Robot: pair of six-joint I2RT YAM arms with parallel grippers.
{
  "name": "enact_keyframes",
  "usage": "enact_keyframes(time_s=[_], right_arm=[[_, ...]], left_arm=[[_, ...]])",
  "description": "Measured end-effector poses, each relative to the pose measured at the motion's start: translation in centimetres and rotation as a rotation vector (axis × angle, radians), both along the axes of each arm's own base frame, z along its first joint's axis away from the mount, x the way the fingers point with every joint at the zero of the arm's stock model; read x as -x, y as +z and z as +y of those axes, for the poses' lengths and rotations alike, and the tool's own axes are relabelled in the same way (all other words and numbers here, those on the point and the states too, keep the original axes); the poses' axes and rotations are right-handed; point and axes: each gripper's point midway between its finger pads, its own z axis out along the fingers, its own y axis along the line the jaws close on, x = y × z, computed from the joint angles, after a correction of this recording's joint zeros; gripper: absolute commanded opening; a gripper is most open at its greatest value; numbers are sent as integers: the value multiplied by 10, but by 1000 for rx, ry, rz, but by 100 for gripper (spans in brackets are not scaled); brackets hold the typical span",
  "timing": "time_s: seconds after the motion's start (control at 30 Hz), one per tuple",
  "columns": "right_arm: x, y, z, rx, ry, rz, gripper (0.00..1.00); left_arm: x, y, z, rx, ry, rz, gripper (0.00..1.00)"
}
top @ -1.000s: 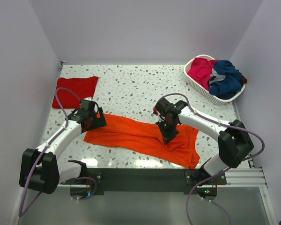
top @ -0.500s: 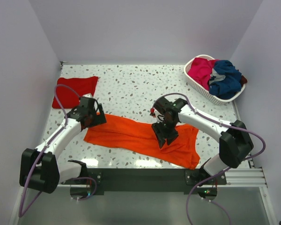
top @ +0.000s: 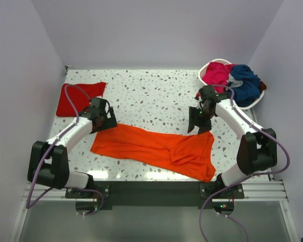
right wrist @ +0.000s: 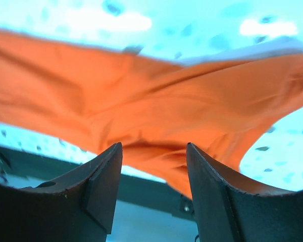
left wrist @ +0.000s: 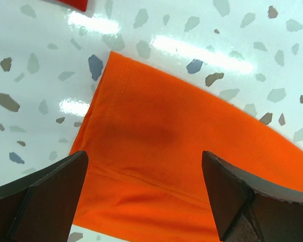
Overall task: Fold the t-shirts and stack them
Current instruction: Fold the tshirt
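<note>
The orange t-shirt (top: 156,148) lies in a long rumpled band across the near worktop (top: 151,96). The left tool (top: 105,117) stands wide over its left end, holding nothing. The right tool (top: 199,122) is partly spread and empty, above the shirt's far right edge. The red t-shirt (top: 81,98) lies folded at far left. The magenta t-shirt (top: 217,75) and the navy t-shirt (top: 245,84) sit in the basket (top: 217,97).
</note>
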Motion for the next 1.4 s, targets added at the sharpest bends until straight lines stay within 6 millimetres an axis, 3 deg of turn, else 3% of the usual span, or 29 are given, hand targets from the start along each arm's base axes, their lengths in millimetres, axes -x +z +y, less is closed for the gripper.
enact_keyframes(time_s=[0.1, 0.3, 0.43, 0.6, 0.7, 0.83, 0.9, 1.4], right_arm=[[-15, -7, -29, 9, -108, -12, 57], [-22, -32, -66, 29, -238, 40, 57], [-22, -43, -80, 32, -284, 69, 57], [-18, -54, -82, 35, -289, 92, 54], [-13, -62, -85, 36, -297, 121, 45], [-11, -70, -90, 43, -314, 147, 9], [-11, -70, -92, 46, -317, 148, 4], [-12, -72, -113, 74, -388, 147, 9]], left_arm=[[-10, -2, -6, 18, -9, -7, 100], [-18, -13, -17, 65, -31, 8, 100], [-21, -21, -23, 90, -36, 20, 100], [-23, -28, -27, 113, -26, 19, 100], [-17, -38, -26, 113, -18, 43, 100], [-19, -38, -25, 115, 5, 34, 100], [-19, -38, -24, 113, 11, 28, 100], [-16, -38, -5, 115, 116, -15, 100]])
